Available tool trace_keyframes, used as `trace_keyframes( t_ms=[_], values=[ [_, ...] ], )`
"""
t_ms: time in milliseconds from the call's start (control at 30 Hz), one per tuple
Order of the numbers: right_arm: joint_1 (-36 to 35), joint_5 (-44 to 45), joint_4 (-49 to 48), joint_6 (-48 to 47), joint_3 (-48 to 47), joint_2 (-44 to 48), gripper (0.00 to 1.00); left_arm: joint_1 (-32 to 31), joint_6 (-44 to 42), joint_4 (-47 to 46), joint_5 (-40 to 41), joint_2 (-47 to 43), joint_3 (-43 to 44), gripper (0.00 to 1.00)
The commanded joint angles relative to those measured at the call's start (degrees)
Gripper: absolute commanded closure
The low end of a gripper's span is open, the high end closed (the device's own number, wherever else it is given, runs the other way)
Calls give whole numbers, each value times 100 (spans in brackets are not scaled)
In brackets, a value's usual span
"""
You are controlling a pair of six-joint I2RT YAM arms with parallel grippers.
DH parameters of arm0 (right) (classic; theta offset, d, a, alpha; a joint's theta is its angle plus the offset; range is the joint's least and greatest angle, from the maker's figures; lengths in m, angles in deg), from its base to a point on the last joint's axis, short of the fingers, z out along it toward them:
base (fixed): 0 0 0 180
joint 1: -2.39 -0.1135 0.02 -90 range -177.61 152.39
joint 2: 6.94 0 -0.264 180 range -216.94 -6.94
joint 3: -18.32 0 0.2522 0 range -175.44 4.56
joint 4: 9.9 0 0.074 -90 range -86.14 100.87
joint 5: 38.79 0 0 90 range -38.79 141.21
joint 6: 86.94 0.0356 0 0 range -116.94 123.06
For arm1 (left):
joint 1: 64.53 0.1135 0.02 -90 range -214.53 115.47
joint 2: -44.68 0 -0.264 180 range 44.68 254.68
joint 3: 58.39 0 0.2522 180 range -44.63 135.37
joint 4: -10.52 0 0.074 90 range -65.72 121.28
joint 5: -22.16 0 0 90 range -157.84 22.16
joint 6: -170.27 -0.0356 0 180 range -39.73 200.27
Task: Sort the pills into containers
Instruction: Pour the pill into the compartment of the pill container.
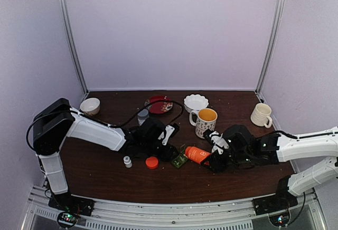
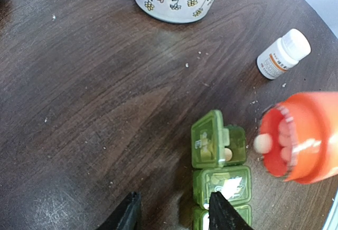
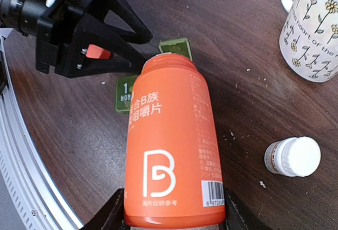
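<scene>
The green pill box [image 2: 221,180] lies on the dark table, its end lid [image 2: 207,144] raised, and one pale pill [image 2: 228,154] lies in that open compartment. An orange bottle [image 2: 309,135] is tipped on its side with its open mouth beside that compartment; a pill [image 2: 262,143] sits at the lip and more lie inside. My right gripper [image 3: 171,224] is shut on the orange bottle's [image 3: 171,151] base. My left gripper [image 2: 174,217] is open, one finger [image 2: 224,214] over the box's near compartments and bare table between the jaws. From above, the box [image 1: 179,160] lies between both grippers [image 1: 170,151] [image 1: 211,161].
An orange cap [image 1: 152,162] and a small white bottle [image 1: 127,161] lie left of the box. Another small white bottle [image 3: 293,156] lies right of the orange bottle. Behind stand a patterned mug [image 1: 205,122], grey-capped bottle [image 1: 142,115], red plate [image 1: 158,104], white bowl [image 1: 195,102], cream mug [image 1: 261,115] and small bowl [image 1: 90,106].
</scene>
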Motion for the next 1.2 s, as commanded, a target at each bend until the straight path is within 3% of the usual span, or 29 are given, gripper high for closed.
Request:
trace_keyframes(
  t_ms=[0,67,167,267,400,500,633,1167],
  values=[
    [39,-209,151,-62,-267,-242,100,-28,-60,-171,-36,21,137,54],
    [39,-50,-177,101,-82,-95,100,-42,-56,-163,-12,21,133,54],
    [39,-55,318,-22,-395,-305,100,-68,-57,-130,34,21,142,54],
    [35,-104,-119,104,-174,-149,100,-62,-65,-120,56,25,149,54],
    [31,6,602,-49,-593,-511,100,-70,-65,-119,64,36,151,54],
    [31,-141,-90,166,-231,-293,100,-70,-73,-102,52,54,175,54],
    [31,-42,533,30,-602,-592,100,-66,-72,-101,64,55,168,54],
    [31,-118,-1532,-156,804,963,100,-73,-98,400,297,-377,159,50]
  ],
)
